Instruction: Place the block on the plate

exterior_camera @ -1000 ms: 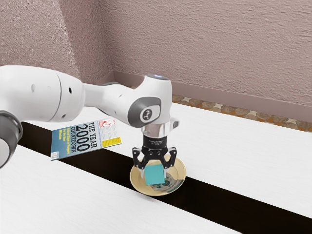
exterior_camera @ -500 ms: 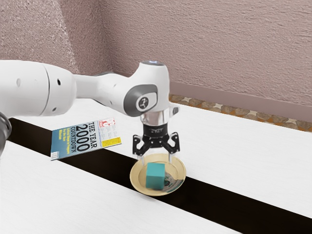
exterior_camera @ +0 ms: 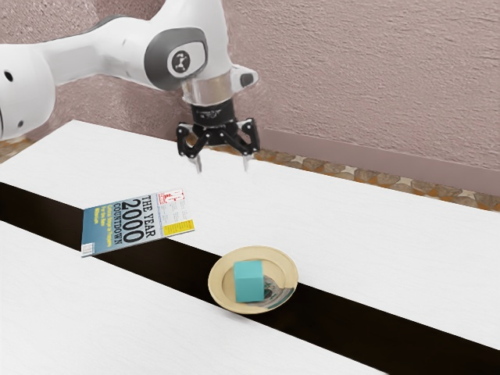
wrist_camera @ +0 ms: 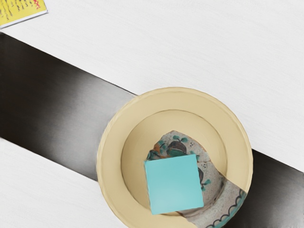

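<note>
High above the table, my gripper [exterior_camera: 223,166] hangs in the exterior view with its fingers wide apart and nothing between them. Below it and toward the exterior view's right, the teal block [exterior_camera: 249,281] rests flat inside the round tan plate [exterior_camera: 222,301]. In the wrist view the block [wrist_camera: 174,184] lies on the plate [wrist_camera: 114,142], off its middle and partly over a grey patterned patch. No part of the gripper touches the block or the plate.
A magazine [exterior_camera: 137,224] lies on the white table [exterior_camera: 375,242], toward the exterior view's left from the plate. A dark strip [exterior_camera: 336,316] runs across the table under both. A wall stands behind.
My gripper opened around the block, let it go on the plate, then rose well above and moved toward the exterior view's left. The block stayed on the plate.
</note>
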`<state>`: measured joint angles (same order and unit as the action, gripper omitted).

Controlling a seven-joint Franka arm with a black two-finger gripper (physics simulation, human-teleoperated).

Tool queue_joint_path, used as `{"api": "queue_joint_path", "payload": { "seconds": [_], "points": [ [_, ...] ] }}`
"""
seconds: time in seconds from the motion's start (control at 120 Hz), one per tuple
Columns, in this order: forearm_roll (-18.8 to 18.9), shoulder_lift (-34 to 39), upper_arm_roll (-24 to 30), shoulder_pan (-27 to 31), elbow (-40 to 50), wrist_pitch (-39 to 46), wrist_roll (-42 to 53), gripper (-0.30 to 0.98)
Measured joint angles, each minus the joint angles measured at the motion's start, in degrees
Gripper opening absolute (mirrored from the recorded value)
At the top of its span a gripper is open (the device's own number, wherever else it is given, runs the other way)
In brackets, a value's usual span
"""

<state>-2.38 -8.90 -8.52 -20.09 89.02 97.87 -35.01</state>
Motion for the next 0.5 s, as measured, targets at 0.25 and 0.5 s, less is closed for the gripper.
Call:
{"api": "queue_joint_path", "payload": {
  "seconds": [0.25, 0.5],
  "points": [
    [0.2, 4.7, -1.5, 5.0, -2.5, -4.9, 13.9, 0.69],
    [0.9, 5.1, -2.1, 7.1, -2.4, -6.2, 23.9, 0.69]
  ]
}}
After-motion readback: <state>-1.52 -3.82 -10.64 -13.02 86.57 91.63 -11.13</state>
